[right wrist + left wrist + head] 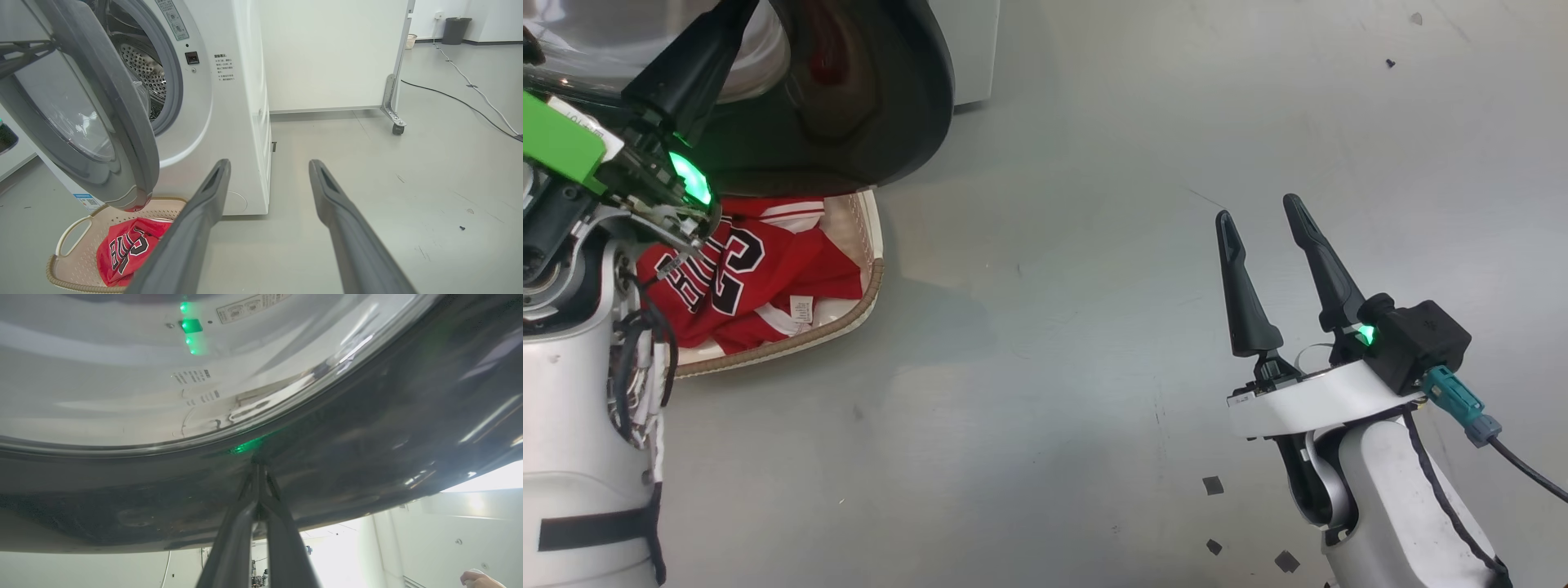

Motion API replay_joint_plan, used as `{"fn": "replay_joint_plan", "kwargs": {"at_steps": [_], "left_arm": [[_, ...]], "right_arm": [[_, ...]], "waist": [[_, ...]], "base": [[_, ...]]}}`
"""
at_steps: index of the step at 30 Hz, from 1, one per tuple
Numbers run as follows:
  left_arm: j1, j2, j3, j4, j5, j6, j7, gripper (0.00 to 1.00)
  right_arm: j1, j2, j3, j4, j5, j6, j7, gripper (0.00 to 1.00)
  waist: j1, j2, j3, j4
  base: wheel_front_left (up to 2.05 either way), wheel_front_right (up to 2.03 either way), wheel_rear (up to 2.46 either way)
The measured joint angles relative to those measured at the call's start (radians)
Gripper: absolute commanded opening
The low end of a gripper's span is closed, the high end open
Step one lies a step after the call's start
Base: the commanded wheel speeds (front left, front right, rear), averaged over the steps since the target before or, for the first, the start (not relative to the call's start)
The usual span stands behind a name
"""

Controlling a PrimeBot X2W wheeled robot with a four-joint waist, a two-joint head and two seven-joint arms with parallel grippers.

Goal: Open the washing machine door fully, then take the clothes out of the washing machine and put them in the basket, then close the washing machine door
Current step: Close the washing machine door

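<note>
The glossy black washing machine door stands partly open over the basket. My left gripper is shut, and in the left wrist view its tips press on the door's dark rim just below the glass window. The clothes, a red jersey with dark letters, lie in the cream basket, where they show again. My right gripper hangs open over bare floor, well right of the basket. Its fingers point at the white washing machine, whose door leaves part of the steel drum visible.
A white wheeled partition stands behind the machine, with its caster on the floor. A cable runs across the floor towards a dark bin. A person's hand shows low in the left wrist view.
</note>
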Motion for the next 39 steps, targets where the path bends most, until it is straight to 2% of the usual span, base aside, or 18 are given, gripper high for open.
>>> {"fn": "replay_joint_plan", "kwargs": {"at_steps": [9, 16, 22, 31, 39], "left_arm": [[-0.056, -0.015, 0.017, 0.105, 0.036, -0.027, -0.064, 0.0], [-0.062, -0.021, 0.02, 0.152, 0.036, -0.051, -0.07, 0.0], [-0.049, -0.031, 0.029, 0.166, 0.028, -0.069, -0.06, 0.0], [0.081, -0.033, 0.076, 0.164, 0.012, -0.077, -0.061, 0.0], [0.209, -0.057, 0.146, 0.055, -0.002, -0.077, -0.081, 0.0]], "right_arm": [[-0.006, 0.001, 0.014, 0.0, 0.017, -0.001, 0.0, 1.0], [-0.006, 0.002, -0.002, 0.0, 0.017, -0.019, 0.0, 1.0], [-0.006, 0.001, -0.025, 0.003, 0.006, -0.022, 0.0, 1.0], [-0.001, 0.001, -0.042, 0.028, -0.027, -0.016, 0.0, 1.0], [0.015, 0.001, -0.06, 0.046, -0.039, -0.007, 0.0, 1.0]], "waist": [[-0.0001, 0.0, 0.001, -0.021], [-0.0001, 0.0, -0.003, -0.018], [-0.0001, 0.0, -0.017, 0.016], [-0.0001, 0.0, -0.05, 0.078], [-0.0001, 0.0, -0.095, 0.131]], "base": [[0.0, 0.0, 0.0], [0.0, 0.0, 0.0], [0.0, 0.0, 0.0], [0.0, 0.0, 0.0], [0.0, 0.0, 0.0]]}}
